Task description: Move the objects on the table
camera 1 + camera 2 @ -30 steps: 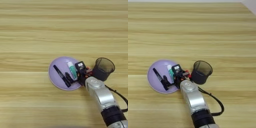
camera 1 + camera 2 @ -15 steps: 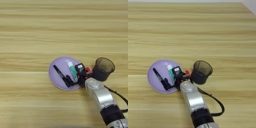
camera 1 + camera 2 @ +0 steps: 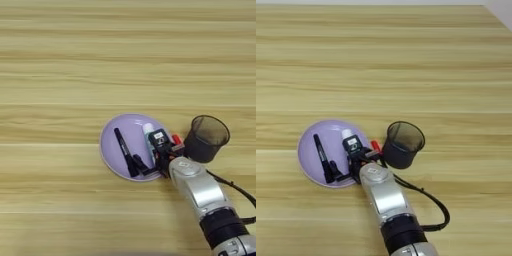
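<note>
A slim black marker (image 3: 124,149) lies lengthwise on a round lilac plate (image 3: 111,146) on the table (image 3: 75,70). Right of it on the plate lies the white glue stick (image 3: 148,131); only its white upper end shows, and my gripper covers the rest. My right gripper (image 3: 150,155) reaches in from the lower right over the plate's right half. It is open, with one black finger (image 3: 159,139) against the stick's right side and the other near the marker's lower end. In the right eye view the gripper (image 3: 346,161) straddles the glue stick (image 3: 347,134) the same way.
A black mesh cup (image 3: 206,138) stands upright on the table just right of the plate, close to my wrist. A black cable (image 3: 428,200) loops out from the silver forearm (image 3: 200,192). Bare wood stretches all around the plate.
My gripper has shifted a little left and down over the plate, so it now covers the glue stick's teal label. The plate has slid a little right and the marker on it has turned; the cup has stayed put.
</note>
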